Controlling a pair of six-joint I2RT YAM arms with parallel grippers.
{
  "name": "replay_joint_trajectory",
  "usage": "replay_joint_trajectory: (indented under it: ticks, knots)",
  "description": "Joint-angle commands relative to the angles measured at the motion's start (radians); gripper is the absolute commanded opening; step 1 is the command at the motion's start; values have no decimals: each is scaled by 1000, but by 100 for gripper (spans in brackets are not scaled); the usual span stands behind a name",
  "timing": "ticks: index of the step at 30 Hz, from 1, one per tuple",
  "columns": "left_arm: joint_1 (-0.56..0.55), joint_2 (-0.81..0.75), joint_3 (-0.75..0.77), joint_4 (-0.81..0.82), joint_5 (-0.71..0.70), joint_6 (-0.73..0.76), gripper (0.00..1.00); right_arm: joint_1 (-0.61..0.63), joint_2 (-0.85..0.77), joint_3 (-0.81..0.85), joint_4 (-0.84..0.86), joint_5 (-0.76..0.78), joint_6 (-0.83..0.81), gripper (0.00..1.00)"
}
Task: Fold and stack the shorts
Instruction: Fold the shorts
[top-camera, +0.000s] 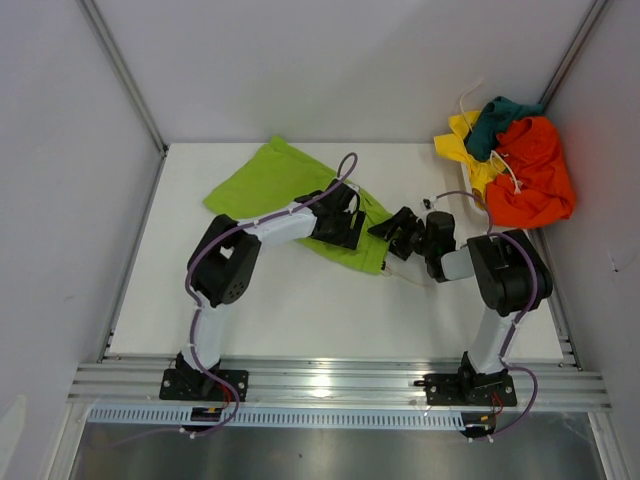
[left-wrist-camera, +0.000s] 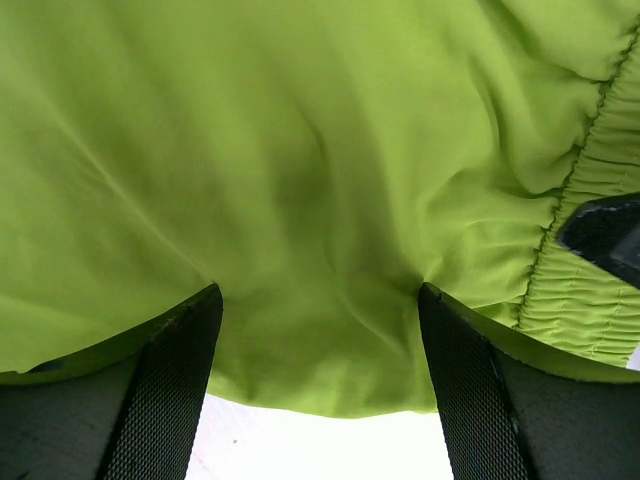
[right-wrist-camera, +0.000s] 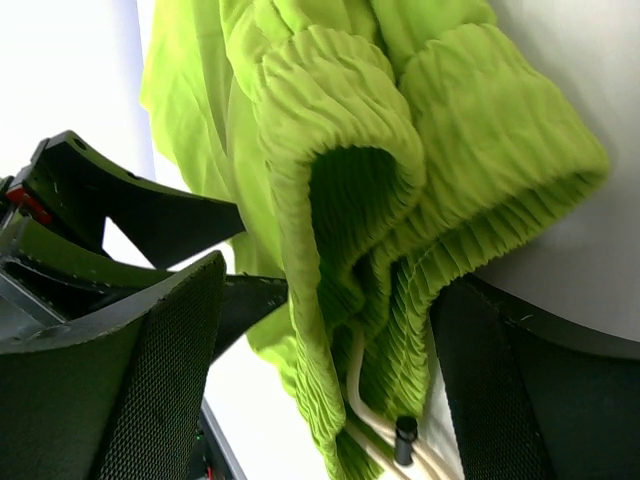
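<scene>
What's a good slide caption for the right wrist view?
Open right gripper straddling the bunched waistband of the lime green shorts, white drawstring hanging below.

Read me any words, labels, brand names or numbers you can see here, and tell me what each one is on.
No readable text in any view.
lime green shorts: plain cloth, no print or tag showing.
orange shorts, yellow shorts, dark teal shorts: plain, no lettering visible.
arm bases: nothing legible; any marking is too small to read.
</scene>
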Motion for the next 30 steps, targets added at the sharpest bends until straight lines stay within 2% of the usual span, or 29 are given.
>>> replay_joint_trajectory:
  ticks: [1, 5, 8, 9, 11, 12, 13, 14, 15, 16, 17, 22, 26, 30]
  knots:
    - [2, 5, 33, -11, -6, -9, 81, 33, 46, 18, -2, 76, 6, 81]
    - [1, -7, 10, 9, 4, -15, 81, 50, 63, 1, 45, 116, 57, 72]
    - [1, -7, 5, 9, 3, -18, 80, 62, 69, -23, 79, 133, 80, 58]
    - [1, -10, 0, 11, 1, -21, 80, 63, 66, -38, 94, 146, 91, 48]
    - [1, -28, -7, 25, -3, -26, 80, 63, 61, -46, 99, 156, 95, 38]
    - [1, -38, -27, 29, -2, -30, 80, 62, 57, -48, 93, 160, 95, 26]
    - [2, -58, -30, 35, 1, -33, 80, 56, 49, -45, 65, 160, 94, 9]
    - [2, -68, -30, 35, 7, -35, 80, 51, 45, -35, 26, 159, 86, 9]
    - [4, -82, -35, 32, 10, -39, 80, 47, 40, -17, -40, 159, 62, 0]
    - [8, -100, -39, 31, 12, -43, 80, 39, 29, 42, -117, 136, 33, 0]
    - [25, -122, -55, 35, 15, -46, 81, 36, 23, 72, -262, 125, -1, 0]
    - [120, -308, -139, 63, 90, -56, 82, -1, -112, 113, -531, 100, -176, 0]
    - [215, -371, -168, 72, 89, -41, 83, -10, -173, 193, -880, 129, -306, 0]
    - [263, -397, -233, 179, 121, -59, 83, -35, -205, 228, -1057, 125, -394, 0]
